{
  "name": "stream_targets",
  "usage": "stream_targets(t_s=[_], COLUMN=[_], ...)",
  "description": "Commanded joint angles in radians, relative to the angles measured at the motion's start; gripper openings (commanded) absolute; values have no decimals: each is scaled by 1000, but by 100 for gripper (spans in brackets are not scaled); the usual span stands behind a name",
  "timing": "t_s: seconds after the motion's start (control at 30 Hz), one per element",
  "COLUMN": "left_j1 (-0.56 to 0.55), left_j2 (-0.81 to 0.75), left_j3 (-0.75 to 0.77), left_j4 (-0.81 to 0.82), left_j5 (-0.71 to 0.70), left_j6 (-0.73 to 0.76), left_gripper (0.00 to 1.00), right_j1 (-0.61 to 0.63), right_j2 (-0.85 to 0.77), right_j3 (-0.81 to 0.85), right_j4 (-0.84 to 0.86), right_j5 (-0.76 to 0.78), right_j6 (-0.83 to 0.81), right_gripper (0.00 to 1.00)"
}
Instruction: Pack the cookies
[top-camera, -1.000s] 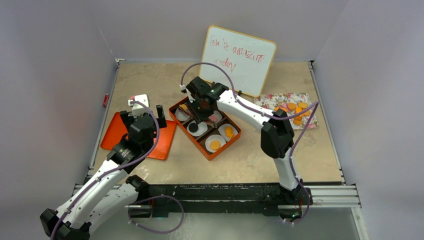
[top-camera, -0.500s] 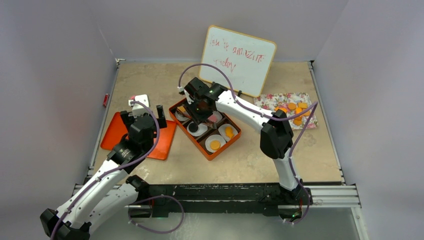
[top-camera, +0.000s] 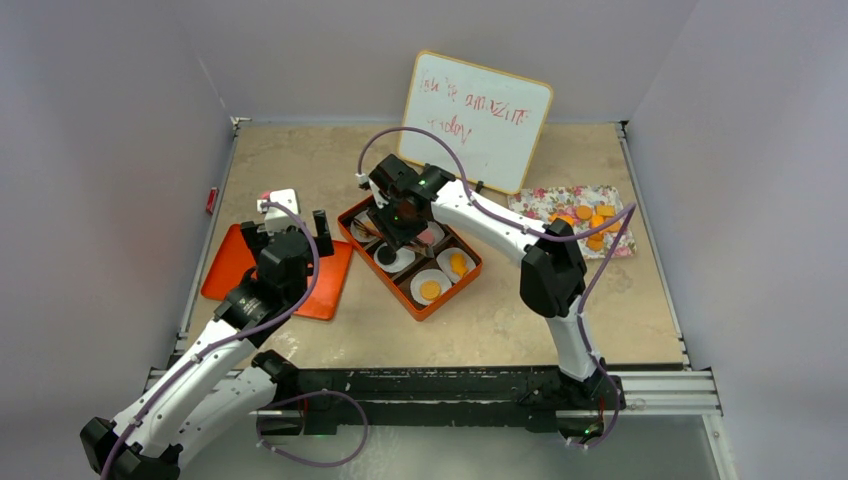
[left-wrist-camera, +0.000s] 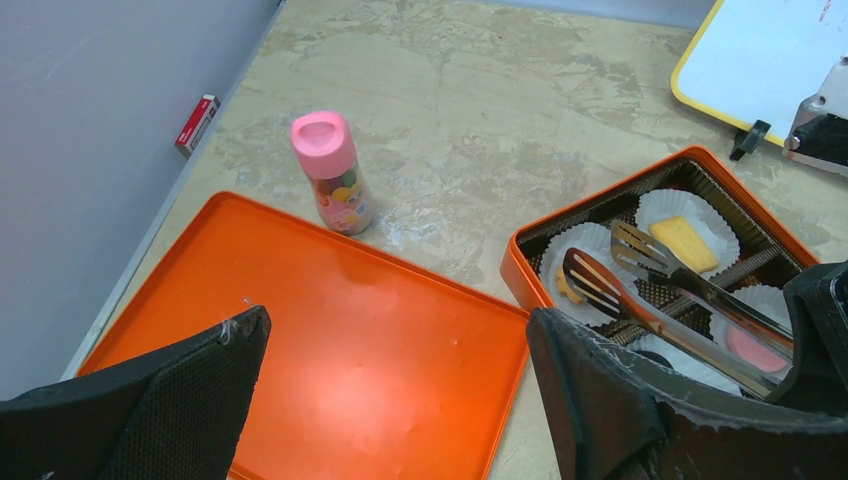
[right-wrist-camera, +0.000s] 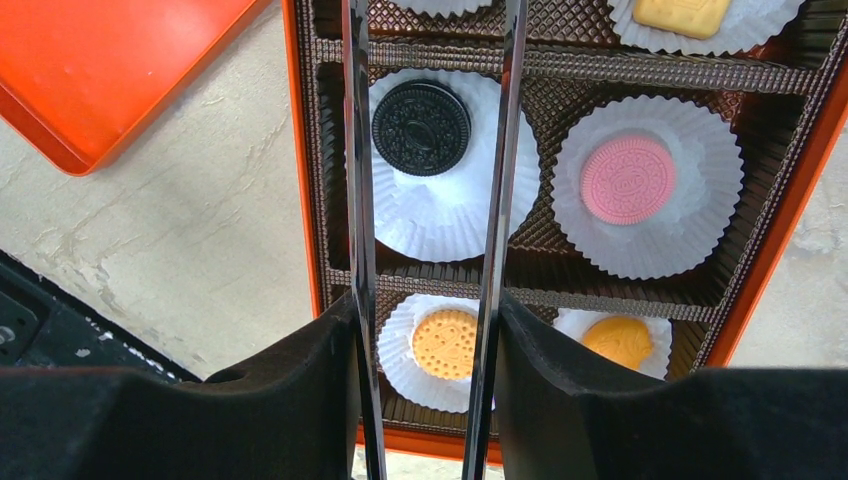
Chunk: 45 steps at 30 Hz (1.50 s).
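Note:
An orange box (top-camera: 425, 312) holds white paper cups with cookies. The right wrist view shows a black cookie (right-wrist-camera: 421, 127), a pink one (right-wrist-camera: 627, 179), two orange ones (right-wrist-camera: 444, 343) and a yellow one (right-wrist-camera: 685, 14). My right gripper (top-camera: 400, 215) (right-wrist-camera: 428, 320) is shut on metal tongs (right-wrist-camera: 357, 200). In the left wrist view the tongs (left-wrist-camera: 650, 290) have their tips apart over the box's far-left cup. More orange cookies (top-camera: 592, 225) lie on a floral cloth. My left gripper (top-camera: 287, 228) (left-wrist-camera: 395, 340) is open and empty above the orange lid (left-wrist-camera: 330, 340).
A pink-capped bottle (left-wrist-camera: 333, 172) stands behind the lid. A whiteboard (top-camera: 475, 118) leans at the back, behind the box. The floral cloth (top-camera: 560, 198) lies at the right. A small red object (top-camera: 211, 200) lies by the left wall.
My right gripper has shifted the tongs slightly left and back over the box. The left arm has not moved.

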<state>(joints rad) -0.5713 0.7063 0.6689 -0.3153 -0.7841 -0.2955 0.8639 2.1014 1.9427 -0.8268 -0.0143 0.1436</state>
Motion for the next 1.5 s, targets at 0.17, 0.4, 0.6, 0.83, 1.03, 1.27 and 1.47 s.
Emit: stream_targets(t_s=[0.17,0.4,0.6,0.83,1.03,1.27,1.47], left_j1=[4,5,5,5,4,5,5], left_j2=[-11,-9,-5,-1,1,5,2], left_j3=[-5,-5,-6,-8,-8,-8,-8], left_j4=[23,20,20,21,23,21,19], left_j5=[3,1,0,6,8,6,5], left_j6=[-1,-2,-4,-7,-7,-7,-8], left_gripper=[100,100,100,100,100,100,100], right_j1=[7,3,-28,-147,-245,-333,-360], right_j2=[-105,-240,-379,-591,-762,-859,-867], right_j3=[-25,-153,-315,-568,-784,-961,-1072], right_j4=[1,38,81,123,133,150,196], right_j5=[56,214,328,374,438,475,464], right_j6=[17,62,148,314,430,554,626], right_gripper=[47,45,46,46,47,49,50])
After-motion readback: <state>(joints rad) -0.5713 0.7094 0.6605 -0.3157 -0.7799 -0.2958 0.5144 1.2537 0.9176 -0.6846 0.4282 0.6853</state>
